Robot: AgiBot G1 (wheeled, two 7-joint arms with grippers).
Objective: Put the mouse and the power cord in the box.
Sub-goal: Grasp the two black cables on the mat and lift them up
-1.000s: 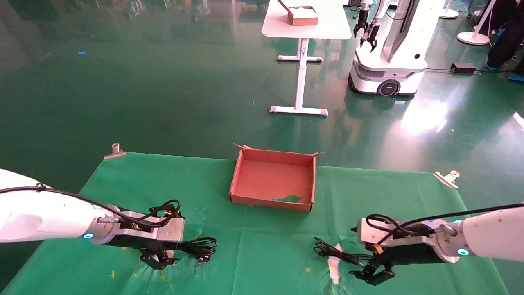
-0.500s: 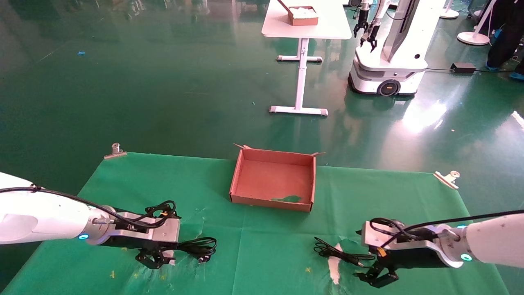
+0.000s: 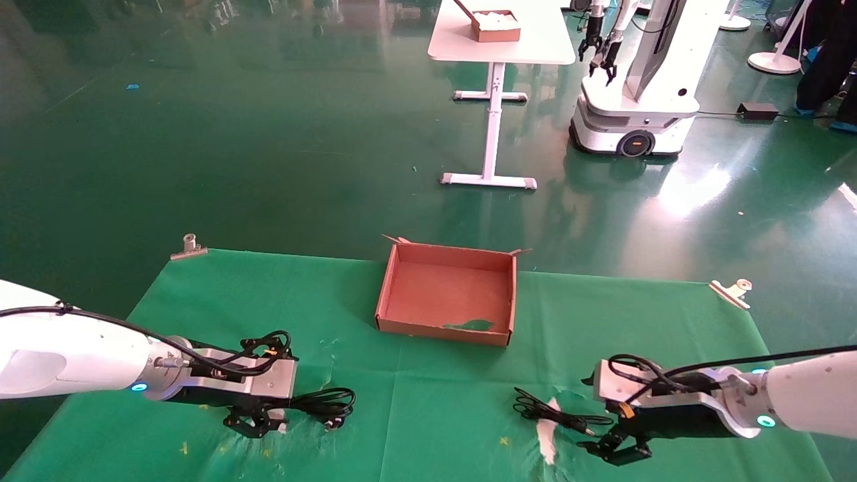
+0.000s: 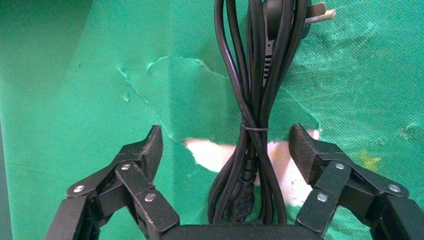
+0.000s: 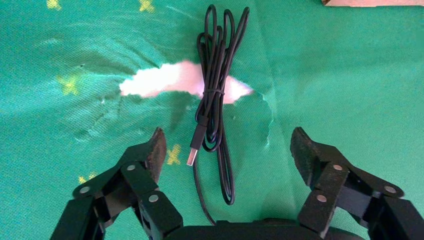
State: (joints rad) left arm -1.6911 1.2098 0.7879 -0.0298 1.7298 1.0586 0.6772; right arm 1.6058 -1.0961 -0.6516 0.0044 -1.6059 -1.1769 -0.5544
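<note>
The power cord (image 4: 252, 150), a thick black bundle tied at its middle with its plug (image 4: 310, 12) at the far end, lies on the green cloth between the fingers of my left gripper (image 4: 227, 137), which is open around it. In the head view this cord (image 3: 326, 404) sits at the near left, beside my left gripper (image 3: 258, 423). My right gripper (image 5: 229, 140) is open and low over the mouse's thin coiled cable (image 5: 215, 100) with its USB plug (image 5: 196, 147). The mouse body is hidden. The reddish-brown box (image 3: 442, 331) stands empty at the table's far middle.
The cloth is torn, showing white, near both cords (image 3: 548, 438). Metal clips (image 3: 188, 246) (image 3: 732, 292) hold its far corners. Beyond the table stand a white table (image 3: 499, 50) with a smaller box and another robot (image 3: 636, 100).
My right arm has stayed almost in place over the mouse cable. My left arm has dropped a little around the power cord. Both cords lie where they were.
</note>
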